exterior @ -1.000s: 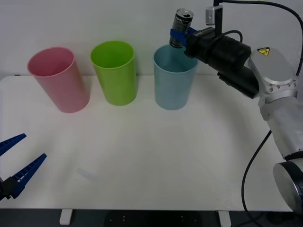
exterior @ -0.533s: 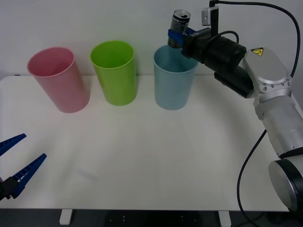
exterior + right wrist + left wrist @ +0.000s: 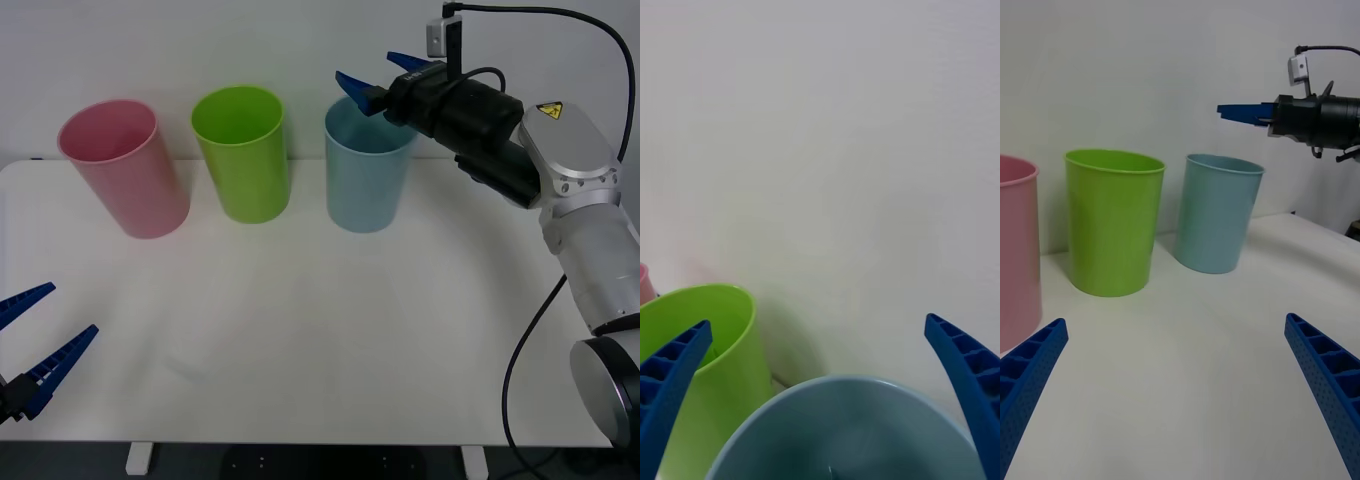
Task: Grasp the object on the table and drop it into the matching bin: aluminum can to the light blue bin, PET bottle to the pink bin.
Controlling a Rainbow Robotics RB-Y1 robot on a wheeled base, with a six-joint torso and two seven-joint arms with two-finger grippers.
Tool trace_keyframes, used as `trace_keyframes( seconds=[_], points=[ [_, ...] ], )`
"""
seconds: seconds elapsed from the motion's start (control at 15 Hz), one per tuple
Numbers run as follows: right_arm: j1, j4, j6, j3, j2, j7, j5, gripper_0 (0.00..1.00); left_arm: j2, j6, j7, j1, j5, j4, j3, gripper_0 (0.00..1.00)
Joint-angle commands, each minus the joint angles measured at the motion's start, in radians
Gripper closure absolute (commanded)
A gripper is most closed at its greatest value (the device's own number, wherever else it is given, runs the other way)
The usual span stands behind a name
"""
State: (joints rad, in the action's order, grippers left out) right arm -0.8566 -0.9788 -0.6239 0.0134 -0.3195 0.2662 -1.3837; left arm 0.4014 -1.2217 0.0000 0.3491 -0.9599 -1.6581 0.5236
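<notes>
My right gripper [image 3: 380,76] hangs spread and empty over the tall light blue plastic bin [image 3: 367,180] at the table's [image 3: 300,340] far edge — drop apparently done.

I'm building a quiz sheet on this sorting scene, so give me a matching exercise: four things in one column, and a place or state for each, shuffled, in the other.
Things:
1. right gripper
2. left gripper
3. pink bin
4. lime green bin

Places or states:
A. middle of the bin row
B. open, above the light blue bin
C. open, high above the table's near left edge
D. leftmost in the row

Pairs: 1-B, 2-C, 3-D, 4-A
</notes>
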Motion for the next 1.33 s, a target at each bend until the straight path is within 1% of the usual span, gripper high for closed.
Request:
trace_keyframes(
  seconds=[0.07,0.4,0.6,0.93,1.13,1.2,1.33],
  points=[
    [0.034,-0.038,-0.054,-0.026,-0.006,-0.007,0.005,0.00,0.000,0.000,0.000,0.000,0.000,0.000,0.000,0.00],
    [0.174,-0.227,-0.066,-0.026,-0.029,0.002,0.011,0.00,0.000,0.000,0.000,0.000,0.000,0.000,0.000,0.00],
    [0.269,-0.330,-0.086,-0.026,-0.055,0.004,0.026,0.00,0.000,0.000,0.000,0.000,0.000,0.000,0.000,0.00],
    [0.455,-0.498,-0.126,-0.026,-0.121,-0.019,0.095,0.00,0.000,0.000,0.000,0.000,0.000,0.000,0.000,0.00],
    [0.573,-0.600,-0.154,-0.029,-0.161,-0.050,0.137,0.00,0.000,0.000,0.000,0.000,0.000,0.000,0.000,0.00],
    [0.617,-0.632,-0.175,-0.039,-0.171,-0.097,0.155,0.00,0.000,0.000,0.000,0.000,0.000,0.000,0.000,0.00],
    [0.683,-0.655,-0.254,-0.090,-0.173,-0.165,0.160,0.00,0.000,0.000,0.000,0.000,0.000,0.000,0.000,0.00]
  ],
)
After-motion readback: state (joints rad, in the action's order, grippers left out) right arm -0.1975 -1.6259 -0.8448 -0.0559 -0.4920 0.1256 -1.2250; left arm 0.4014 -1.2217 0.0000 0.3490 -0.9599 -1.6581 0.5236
